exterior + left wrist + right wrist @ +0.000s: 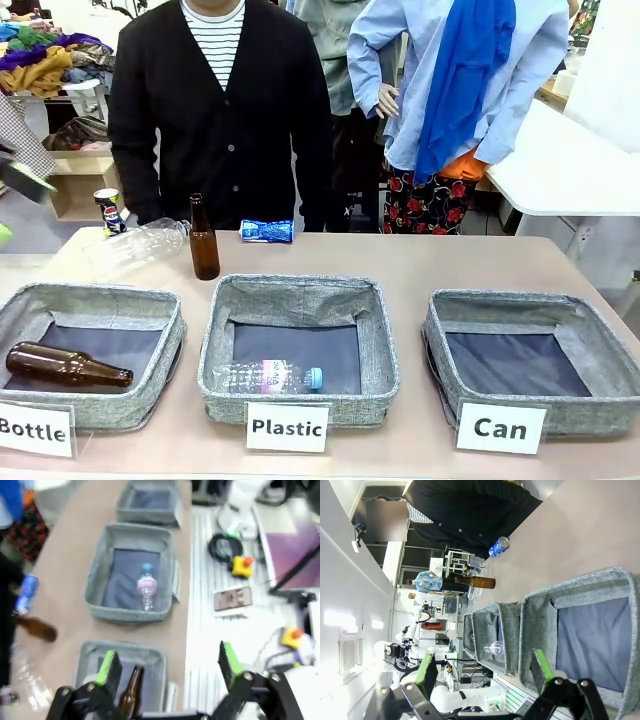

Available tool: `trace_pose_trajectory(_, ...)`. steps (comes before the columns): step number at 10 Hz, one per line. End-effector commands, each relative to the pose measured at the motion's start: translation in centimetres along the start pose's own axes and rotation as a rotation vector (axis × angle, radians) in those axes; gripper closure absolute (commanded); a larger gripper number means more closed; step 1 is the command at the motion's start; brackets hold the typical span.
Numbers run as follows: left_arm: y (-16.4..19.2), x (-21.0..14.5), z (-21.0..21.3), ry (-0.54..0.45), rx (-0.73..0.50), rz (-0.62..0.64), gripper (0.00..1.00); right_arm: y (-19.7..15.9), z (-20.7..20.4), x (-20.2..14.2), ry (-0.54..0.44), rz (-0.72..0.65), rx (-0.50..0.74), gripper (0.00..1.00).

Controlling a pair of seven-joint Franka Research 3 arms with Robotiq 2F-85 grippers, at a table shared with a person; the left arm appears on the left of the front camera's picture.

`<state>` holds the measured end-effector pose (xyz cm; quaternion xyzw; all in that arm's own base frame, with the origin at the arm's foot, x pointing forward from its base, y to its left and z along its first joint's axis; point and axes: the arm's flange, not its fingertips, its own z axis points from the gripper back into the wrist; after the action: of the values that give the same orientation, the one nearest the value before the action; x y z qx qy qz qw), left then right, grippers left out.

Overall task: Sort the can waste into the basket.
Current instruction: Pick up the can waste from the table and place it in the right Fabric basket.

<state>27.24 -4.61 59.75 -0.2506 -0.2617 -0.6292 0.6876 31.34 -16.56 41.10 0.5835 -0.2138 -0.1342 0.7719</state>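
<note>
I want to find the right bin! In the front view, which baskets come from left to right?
Basket labelled Bottle → basket labelled Plastic → basket labelled Can.

Bright, even light from above; faint soft shadows on the table (430,260); the basket (598,350) dim inside; front view sharp; left wrist view smeared by blur; right wrist view crisp, its white wall (340,570) glaring, edges bowed.
</note>
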Motion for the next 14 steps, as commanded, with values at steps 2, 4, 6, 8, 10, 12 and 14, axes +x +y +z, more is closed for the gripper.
trace_pose_trajectory(2,0.2,2.2,-6.6,0.130,-0.003,-0.316,0.00,0.4,0.1,0.0,0.005,-0.019,0.001,0.00)
trace_pose_trajectory(4,0.3,2.5,-11.5,0.253,0.157,-0.534,0.00,0.4,0.1,0.0,0.005,-0.019,0.001,0.00)
trace_pose_trajectory(6,1.2,2.9,-13.6,0.310,0.375,-0.493,0.00,0.4,0.1,0.0,0.005,-0.019,0.001,0.00)
trace_pose_trajectory(8,2.0,3.7,-14.1,0.230,0.534,-0.423,0.00,0.4,0.1,0.0,0.005,-0.019,0.001,0.00)
trace_pose_trajectory(10,2.3,5.3,-11.5,0.295,0.373,-0.516,0.00,0.4,0.1,0.0,0.005,-0.019,0.001,0.00)
trace_pose_trajectory(12,2.3,5.3,-11.5,0.295,0.373,-0.516,0.00,0.4,0.1,0.0,0.005,-0.019,0.001,0.00)
trace_pose_trajectory(14,2.4,5.5,-12.4,0.288,0.388,-0.493,0.00,0.4,0.1,0.0,0.005,-0.019,0.001,0.00)
